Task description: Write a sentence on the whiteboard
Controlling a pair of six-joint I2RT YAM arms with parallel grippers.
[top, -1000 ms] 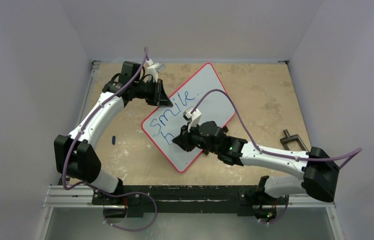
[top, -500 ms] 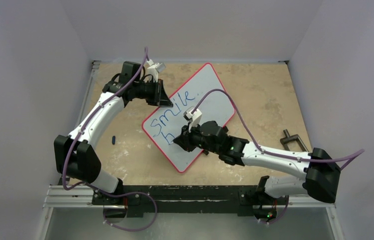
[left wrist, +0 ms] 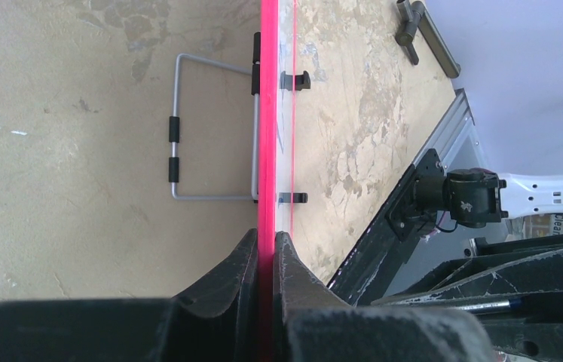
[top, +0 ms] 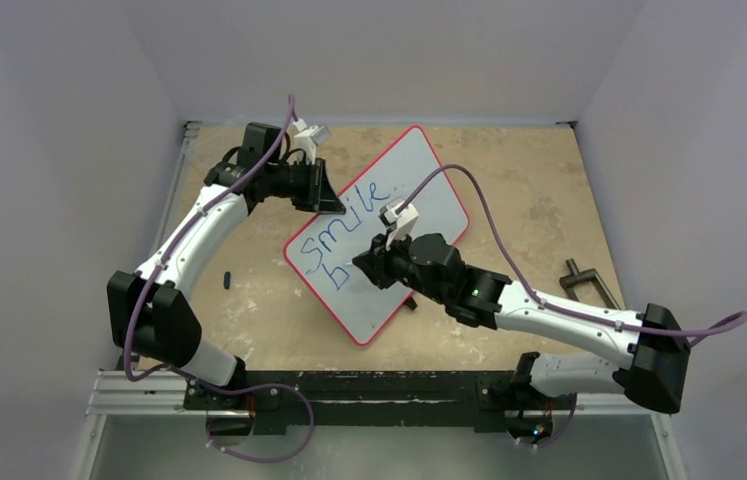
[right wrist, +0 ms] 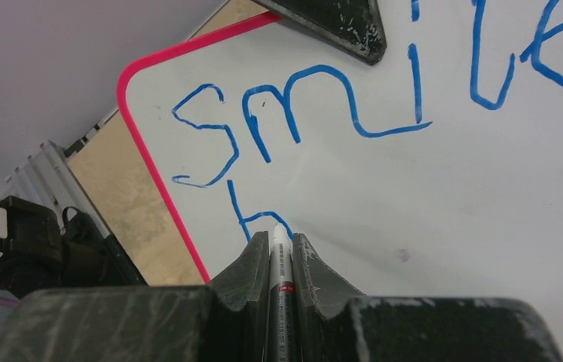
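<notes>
Standing by this rig right now. Biggest thing is the mottled tan tabletop [top: 539, 190], and sitting on it slantwise near the middle is the big white rectangular whiteboard with the thin red rim [top: 404, 160].

The white left arm [top: 194, 225] reaches round the far left side, and its black left gripper [left wrist: 265, 245] has its fingers pinched narrow right on the board's red edge. The wrist view shows the rim sandwiched between them, touching both.

The white right arm [top: 559, 315] stretches in from the near right. Its right gripper [right wrist: 273, 245] hangs over the lower left part of the board, clamped tight around a slim white marker pen [right wrist: 279, 260] whose tip hovers above the white surface.

The blue handwritten sentence [right wrist: 414, 83] reads "smile" along the upper left of the board, with a lone "b" under it, right at the pen tip.

Little stuff: a black clamp-looking tool [top: 584, 282] sits off by the right edge, and a tiny dark blue piece [top: 227, 279] lies on the table left of the board.
</notes>
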